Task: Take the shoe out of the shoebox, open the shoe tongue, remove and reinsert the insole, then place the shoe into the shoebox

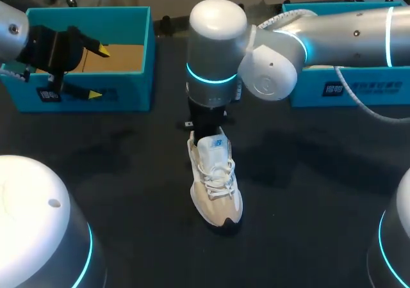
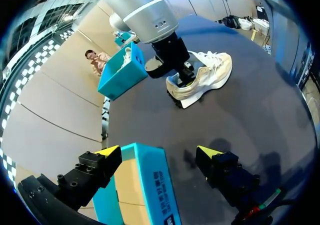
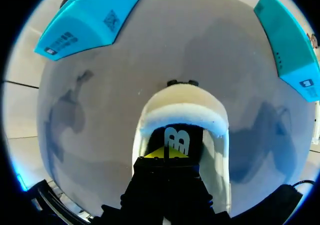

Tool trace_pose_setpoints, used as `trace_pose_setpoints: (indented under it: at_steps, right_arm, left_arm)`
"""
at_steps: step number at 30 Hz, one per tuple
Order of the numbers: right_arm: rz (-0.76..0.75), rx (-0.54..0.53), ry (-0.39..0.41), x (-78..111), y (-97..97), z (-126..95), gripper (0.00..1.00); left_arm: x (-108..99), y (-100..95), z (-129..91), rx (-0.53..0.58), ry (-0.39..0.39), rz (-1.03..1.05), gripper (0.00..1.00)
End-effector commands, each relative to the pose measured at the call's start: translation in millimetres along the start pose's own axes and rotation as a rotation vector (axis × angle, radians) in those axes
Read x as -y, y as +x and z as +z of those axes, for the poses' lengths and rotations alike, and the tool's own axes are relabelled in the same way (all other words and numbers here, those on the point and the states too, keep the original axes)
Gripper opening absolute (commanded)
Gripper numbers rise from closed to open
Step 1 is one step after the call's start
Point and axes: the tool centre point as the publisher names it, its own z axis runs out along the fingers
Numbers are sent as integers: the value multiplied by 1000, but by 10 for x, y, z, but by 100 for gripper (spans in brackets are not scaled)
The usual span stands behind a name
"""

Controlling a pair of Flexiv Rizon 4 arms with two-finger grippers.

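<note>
One white lace-up shoe (image 1: 216, 185) stands on the dark bench (image 1: 307, 224). Our right tool (image 3: 166, 155), tips pinched narrow, dips inside it. Next, we think, it must open its tips inside the shoe.

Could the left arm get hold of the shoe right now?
Probably only its toe end: the shoe stands in the open, but the right gripper is down at its opening.
</note>
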Motion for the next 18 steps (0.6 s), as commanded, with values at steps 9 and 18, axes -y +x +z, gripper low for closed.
trace_pose_setpoints:
  at_steps: [9,18]
  right_arm:
    - [-16,83,-91,-125,-62,142,0]
    - [2,86,-88,-124,-55,222,0]
  left_arm:
    - [9,9,-10,-1,-4,0,100]
    - [9,9,-10,-1,-4,0,100]
